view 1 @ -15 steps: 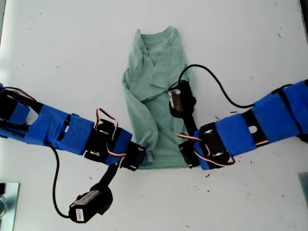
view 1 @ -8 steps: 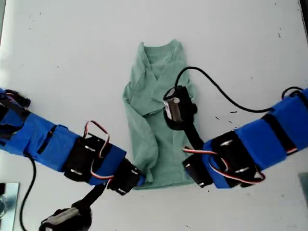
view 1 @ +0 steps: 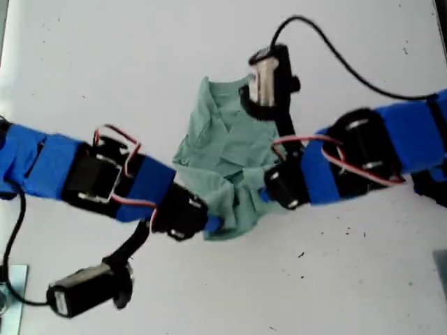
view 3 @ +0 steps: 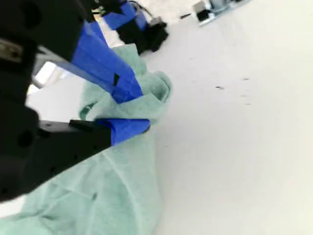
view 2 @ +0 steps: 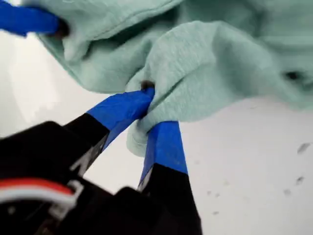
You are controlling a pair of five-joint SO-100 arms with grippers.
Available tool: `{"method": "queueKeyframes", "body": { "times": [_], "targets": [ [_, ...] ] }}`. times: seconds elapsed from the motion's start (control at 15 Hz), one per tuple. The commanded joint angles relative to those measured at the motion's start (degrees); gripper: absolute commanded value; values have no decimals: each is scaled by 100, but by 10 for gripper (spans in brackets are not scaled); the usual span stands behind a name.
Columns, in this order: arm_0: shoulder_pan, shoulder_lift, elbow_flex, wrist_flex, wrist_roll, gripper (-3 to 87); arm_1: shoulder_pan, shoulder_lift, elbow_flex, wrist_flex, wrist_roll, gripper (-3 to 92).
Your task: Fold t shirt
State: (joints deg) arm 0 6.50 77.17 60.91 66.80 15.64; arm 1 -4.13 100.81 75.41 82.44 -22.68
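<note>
At the middle of the desk [view 1: 349, 279], the pale green t shirt [view 1: 230, 153] is lying bunched. Its ribbed neck end is resting flat toward the exterior view's top, while its lower end is being gathered up into rumpled folds. Both lower corners are being held at once, which I judge to be the bottom-to-top fold: with the hem pinched at two points, it can travel level over the body instead of dragging on one side.

My first claw [view 1: 213, 225] is coming in from the exterior view's left and is closing tightly on the corner of the hem nearest that side. In the first wrist view its blue-taped fingers [view 2: 122, 107] are meeting with a thick tuck of knit squeezed between them, and the cloth is swelling out just beyond the tips.

My second claw [view 1: 269, 194] is reaching in from the exterior view's right and is gripping the opposite corner. In the second wrist view the claw [view 3: 134, 110] is nearly closed, with a thin fold of the shirt's edge caught between the tips.

Between the two claws the fabric is sagging and creasing, so the shirt is sitting directly ahead of, and inside, both grips, with its neck end well beyond them.
</note>
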Motion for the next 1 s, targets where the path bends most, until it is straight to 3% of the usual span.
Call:
{"method": "queueKeyframes", "body": {
  "times": [0.0, 0.2, 0.27, 0.33, 0.4, 0.47, 0.6, 0.8, 0.93],
  "targets": [
    [-1020, 527, -53, 220, 448, -2, 1274, 545, -35, -229, -1037, 1],
    [-1934, 527, 62, 387, 729, -2, 2373, 527, 255, -703, -1600, 43],
    [-2153, 580, 70, 439, 738, 86, 2593, 562, 387, -888, -1767, 104],
    [-2382, 712, 141, 483, 817, 251, 2830, 510, 448, -1020, -1969, 314],
    [-2681, 967, 413, 448, 817, 278, 3094, 492, 510, -1134, -2259, 481],
    [-3032, 1248, 694, 483, 791, 291, 3322, 554, 554, -1178, -2487, 478],
    [-3586, 2180, 1881, 290, 773, 300, 3894, 1362, 1301, -1336, -2171, 377],
    [-4034, 4157, 4597, -562, 712, 293, 4913, 4579, 4526, -2303, -1881, 306],
    [-3946, 5467, 6293, -1187, 554, 283, 5036, 6574, 5748, -1696, -1811, 290]
  ]
}}
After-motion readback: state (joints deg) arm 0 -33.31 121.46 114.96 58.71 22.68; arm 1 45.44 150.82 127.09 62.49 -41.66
